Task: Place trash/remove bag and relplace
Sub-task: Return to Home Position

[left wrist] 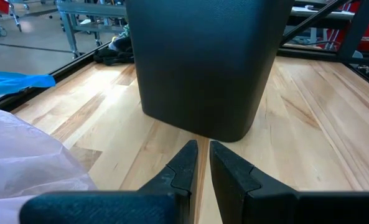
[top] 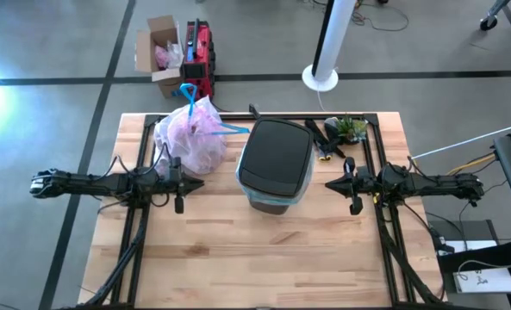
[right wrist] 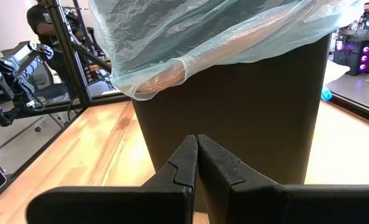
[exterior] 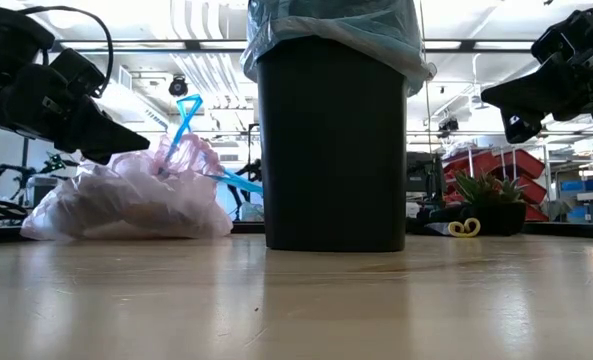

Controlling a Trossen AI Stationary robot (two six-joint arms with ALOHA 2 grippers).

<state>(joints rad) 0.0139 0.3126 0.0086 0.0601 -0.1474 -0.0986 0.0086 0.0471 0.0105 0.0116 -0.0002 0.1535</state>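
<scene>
With both our left tool (top: pixel 189 182) and right tool (top: pixel 332 183) closed and empty, the loosely draped blue liner (right wrist: pixel 190 37) risks slipping into the bin (top: pixel 275 164).

The wooden table (top: pixel 264 250) holds a few things. A black bin (top: pixel 275 165) stands upright near the middle, with a light blue bag (right wrist: pixel 190 37) folded over its rim. Just beside it lies the bag (top: pixel 190 133) — pinkish, tied, full, with a blue drawstring (top: pixel 205 116). At the far edge sit a small green plant (top: pixel 350 127) and some black clutter (top: pixel 320 138).
</scene>
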